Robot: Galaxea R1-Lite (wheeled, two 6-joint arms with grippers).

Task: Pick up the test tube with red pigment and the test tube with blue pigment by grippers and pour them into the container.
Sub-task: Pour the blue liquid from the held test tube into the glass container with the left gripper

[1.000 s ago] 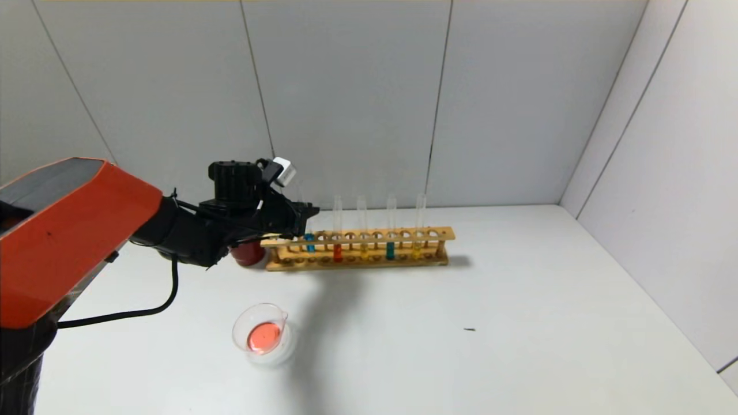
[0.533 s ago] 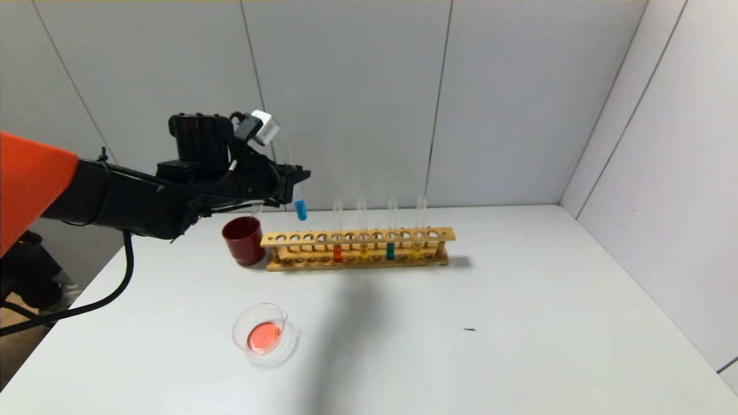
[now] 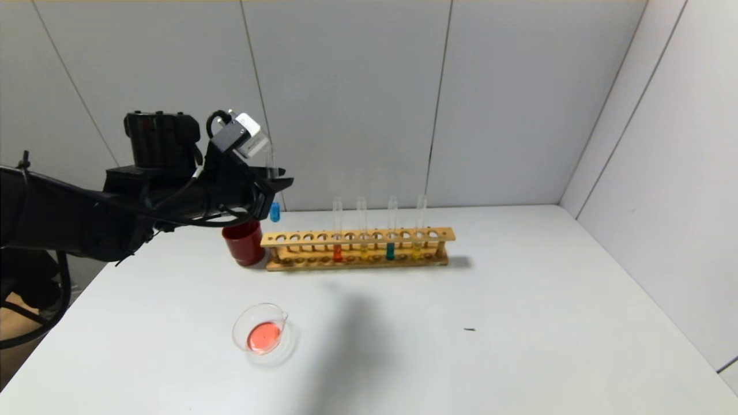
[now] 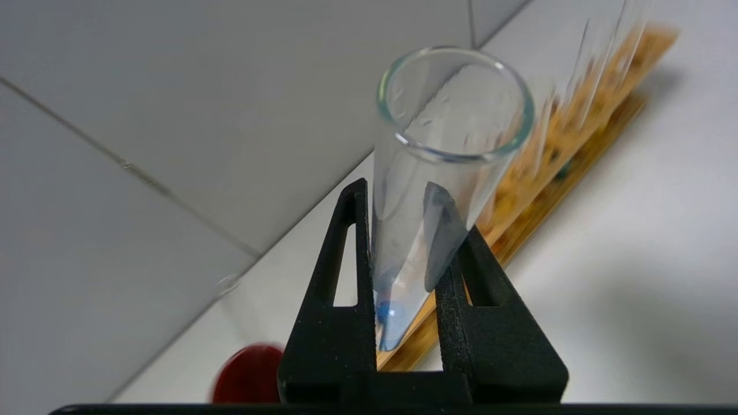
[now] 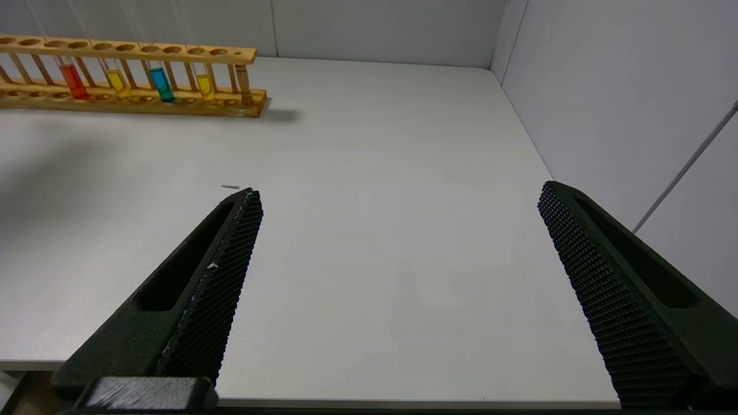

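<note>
My left gripper (image 3: 275,183) is shut on the test tube with blue pigment (image 3: 274,211) and holds it upright in the air, above the rack's left end, right of the red cup. In the left wrist view the fingers (image 4: 346,253) clamp the tube (image 4: 455,104) near its middle, with blue liquid at its bottom. The test tube with red pigment (image 3: 337,252) stands in the wooden rack (image 3: 438,234). The glass container (image 3: 262,333) sits near the table's front left with pink-red liquid in it. My right gripper (image 5: 400,190) is open and empty above the table's near right edge.
A teal tube (image 3: 390,251) and two yellow tubes (image 3: 364,252) also stand in the rack. A dark red cup (image 3: 244,242) stands at the rack's left end. A small dark speck (image 3: 470,329) lies on the white table. Walls close the back and right.
My left gripper has lifted the blue tube out of the rack's left end and carried it up and to the left, toward the red cup. The arm has drawn back.
</note>
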